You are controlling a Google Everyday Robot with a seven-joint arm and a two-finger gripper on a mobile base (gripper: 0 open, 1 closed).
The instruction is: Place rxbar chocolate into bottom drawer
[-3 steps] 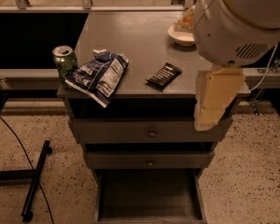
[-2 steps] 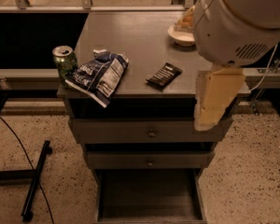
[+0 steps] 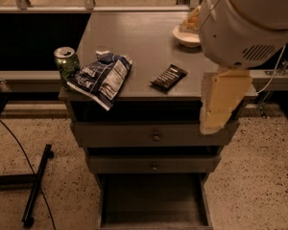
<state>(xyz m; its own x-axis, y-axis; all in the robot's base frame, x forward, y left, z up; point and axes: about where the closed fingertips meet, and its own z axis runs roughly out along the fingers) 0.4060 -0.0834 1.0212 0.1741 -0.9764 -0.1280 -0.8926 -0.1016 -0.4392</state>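
1. Camera view catches the task at its first step. The rxbar chocolate [image 3: 168, 77] lies flat on the cabinet top [image 3: 134, 37], to the left of the gripper [image 3: 225, 102] and a little higher in the view. It is apart from the gripper and not held.
2. The gripper shows as a pale cream part hanging under the arm's large white housing [image 3: 249, 23]. It sits at the cabinet's right front corner and overlaps the edge of the top in this view. I cannot tell whether it is open or closed.
3. The bottom drawer [image 3: 153, 202] stands pulled out, below the gripper and to its left, with a bare floor. No drawer needs opening, so picking up the bar and putting it down are what is left.
4. By my reading, the next move takes the gripper left and further in over the top, then down onto the bar. The wrapper is thin and lies diagonally, so the grasp probably needs a turned wrist and a low approach close to the surface.
5. The chip bag [image 3: 101, 76] lies further left of the gripper than the bar and well apart from the bar. The green can [image 3: 67, 63] stands beyond the bag at the far left edge. A bowl [image 3: 187, 36] sits above and left of the gripper, next to the housing.
6. The arm comes in from the upper right. The cream part points downward with a slight tilt, and its lower end is level with the upper closed drawer [image 3: 156, 136].
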